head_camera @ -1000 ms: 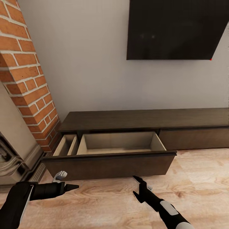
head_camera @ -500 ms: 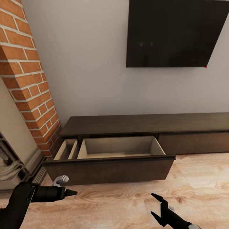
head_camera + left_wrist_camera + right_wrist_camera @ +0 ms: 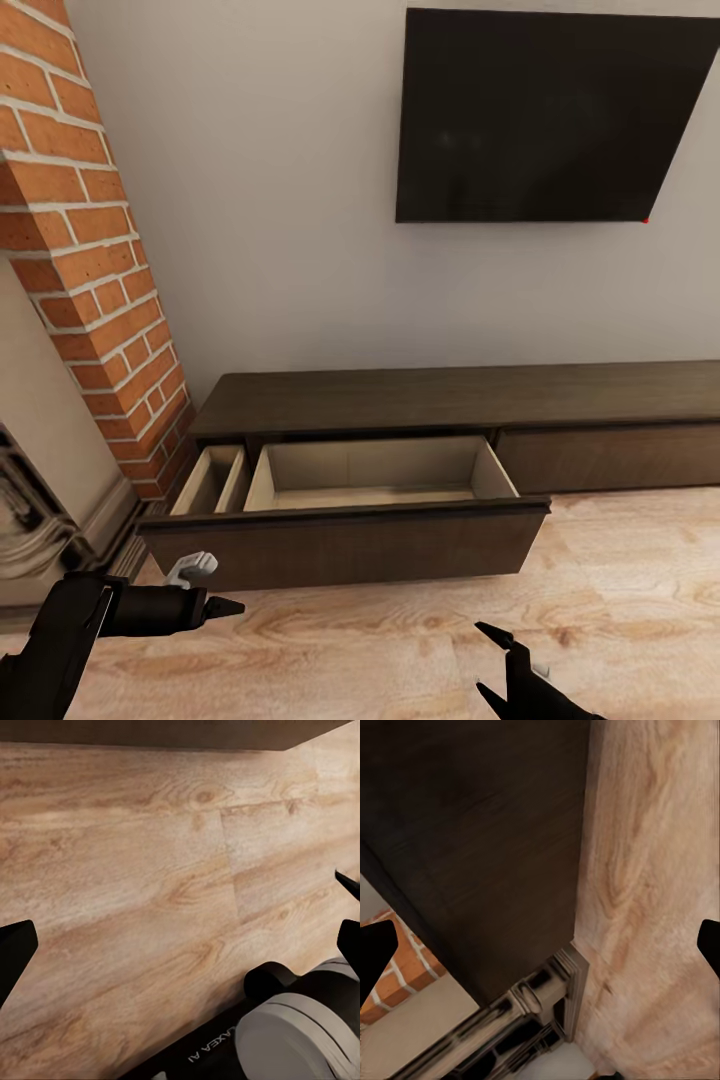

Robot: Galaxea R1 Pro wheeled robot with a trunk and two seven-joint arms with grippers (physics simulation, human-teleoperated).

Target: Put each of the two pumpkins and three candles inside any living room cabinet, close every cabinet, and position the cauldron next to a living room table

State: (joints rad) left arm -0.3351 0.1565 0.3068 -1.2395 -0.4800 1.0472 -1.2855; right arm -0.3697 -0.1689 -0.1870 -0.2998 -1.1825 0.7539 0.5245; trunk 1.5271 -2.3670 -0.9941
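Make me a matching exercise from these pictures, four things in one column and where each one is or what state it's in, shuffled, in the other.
Things:
1. cabinet drawer
2. black screen
3. brick column
4. right gripper

Places or states:
A. mounted on the wall above the cabinet
B. pulled out, pale inside, nothing in it
C. open, low over the wood floor
D. standing left of the cabinet

Pairs: 1-B, 2-A, 3-D, 4-C
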